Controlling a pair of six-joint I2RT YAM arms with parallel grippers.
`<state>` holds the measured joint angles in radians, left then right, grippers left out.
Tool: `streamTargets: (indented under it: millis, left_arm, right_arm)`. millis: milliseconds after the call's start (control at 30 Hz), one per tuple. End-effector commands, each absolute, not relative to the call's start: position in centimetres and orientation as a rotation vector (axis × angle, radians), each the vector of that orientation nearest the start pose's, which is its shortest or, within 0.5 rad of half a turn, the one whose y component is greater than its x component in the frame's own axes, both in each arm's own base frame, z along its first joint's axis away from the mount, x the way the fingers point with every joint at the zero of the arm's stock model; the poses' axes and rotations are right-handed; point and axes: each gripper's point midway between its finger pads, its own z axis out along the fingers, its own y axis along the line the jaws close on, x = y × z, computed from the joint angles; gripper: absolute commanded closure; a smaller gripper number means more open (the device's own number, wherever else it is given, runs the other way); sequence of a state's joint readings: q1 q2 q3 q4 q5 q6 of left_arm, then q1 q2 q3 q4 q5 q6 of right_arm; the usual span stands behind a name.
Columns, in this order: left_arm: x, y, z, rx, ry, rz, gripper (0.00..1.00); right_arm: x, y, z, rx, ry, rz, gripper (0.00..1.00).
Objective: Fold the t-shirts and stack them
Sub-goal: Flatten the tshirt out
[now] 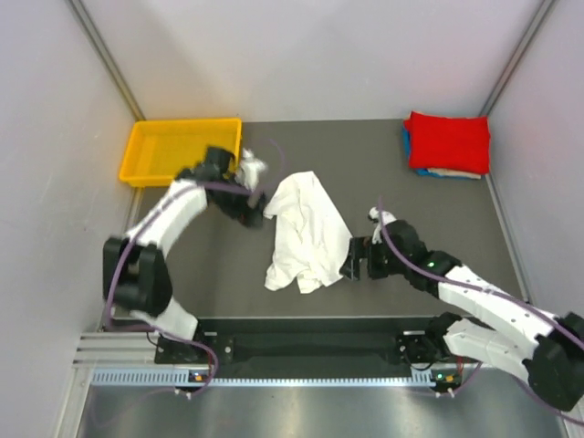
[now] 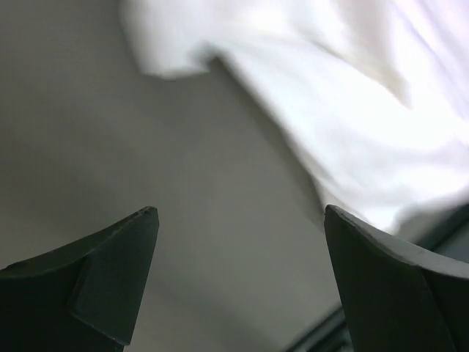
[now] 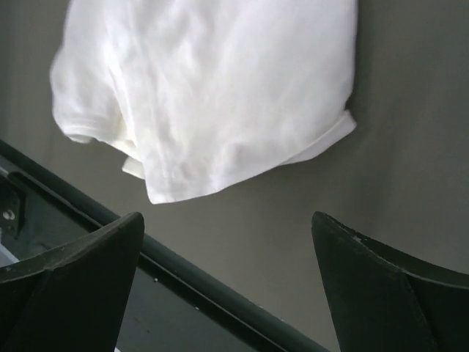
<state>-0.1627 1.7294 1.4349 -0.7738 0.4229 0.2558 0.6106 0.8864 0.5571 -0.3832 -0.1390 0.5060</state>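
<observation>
Yellow tray (image 1: 180,151) sits beyond the left gripper (image 1: 254,212); that wrist hides its near right corner. White shirt (image 1: 306,233) lies crumpled on the table (image 1: 411,210), between both grippers. Left fingers (image 2: 110,257) are spread and hold nothing; the shirt is blurred, ahead and right of the tips. Right gripper (image 1: 352,259) is spread too, hem just past its tips; only the wrist view shows that gap. Top view alone shows the stack far beyond the right fingers: red tee (image 1: 447,141) on top, blue tee (image 1: 406,144) and cream tee (image 1: 453,172) just edges underneath.
</observation>
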Motion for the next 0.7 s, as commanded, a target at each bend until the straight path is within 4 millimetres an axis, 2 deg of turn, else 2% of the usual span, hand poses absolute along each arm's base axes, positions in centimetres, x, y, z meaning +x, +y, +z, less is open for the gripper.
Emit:
streamTargets:
  millis: [0,33,67,100,133,167,200,267,300,333,367,400,433,467,500,567,633,667]
  left_arm:
    - [28.3,-18.7,14.1,1.193,2.202,-0.533,0.01]
    - [25.2,-18.9,10.9,1.274,2.243,-0.519,0.01]
    - [24.9,-19.6,11.0,1.294,2.170,-0.496,0.01]
    - [24.3,-19.8,10.0,1.319,2.168,-0.472,0.01]
    - [23.3,-19.5,8.2,1.351,2.198,-0.429,0.01]
    - [23.7,-19.9,7.6,1.353,2.186,-0.419,0.01]
    - [23.6,-20.1,7.2,1.356,2.191,-0.423,0.01]
    - [23.4,-20.9,5.7,1.405,2.200,-0.424,0.01]
    - [24.0,-21.4,5.4,1.401,2.190,-0.407,0.01]
    - [24.3,-21.7,5.1,1.394,2.197,-0.398,0.01]
    - [24.5,-21.7,4.2,1.390,2.225,-0.380,0.08]
    - [24.8,-21.8,4.1,1.378,2.234,-0.369,0.15]
    - [25.2,-22.2,4.4,1.367,2.238,-0.381,0.29]
    - [25.2,-22.6,4.7,1.361,2.237,-0.409,0.47]
    - [24.9,-23.1,5.1,1.364,2.231,-0.450,0.80]
    - [23.6,-24.3,5.7,1.393,2.212,-0.583,1.00]
    - [23.4,-24.2,6.4,1.410,2.224,-0.590,1.00]
    - [24.1,-23.8,7.1,1.389,2.224,-0.546,1.00]
  right_arm:
    - [20.7,21.9,9.7,-0.183,2.330,0.756,0.02]
    - [20.6,22.6,8.3,-0.200,2.370,0.777,0.02]
    - [21.5,23.4,8.5,-0.195,2.334,0.805,0.01]
    - [21.8,23.7,7.5,-0.183,2.365,0.794,0.02]
    - [22.3,23.9,7.3,-0.177,2.366,0.783,0.04]
    - [22.9,24.0,7.3,-0.168,2.368,0.762,0.06]
    - [23.5,24.2,6.5,-0.151,2.379,0.739,0.17]
    - [24.0,24.3,5.8,-0.130,2.398,0.728,0.31]
    - [24.2,24.4,5.8,-0.112,2.402,0.730,0.50]
    - [24.3,24.3,5.5,-0.101,2.408,0.727,0.61]
    - [24.5,24.2,5.6,-0.090,2.402,0.726,0.70]
    - [24.6,24.1,5.8,-0.080,2.397,0.721,0.89]
    - [24.9,23.2,6.3,-0.051,2.389,0.687,0.98]
    - [25.2,22.8,6.9,-0.035,2.383,0.663,1.00]
    - [25.9,21.9,8.4,-0.025,2.332,0.622,1.00]
    - [26.2,21.1,10.4,-0.045,2.307,0.573,1.00]
    - [26.9,19.6,13.3,-0.016,2.239,0.527,1.00]
    - [26.8,18.5,14.4,0.005,2.243,0.484,1.00]
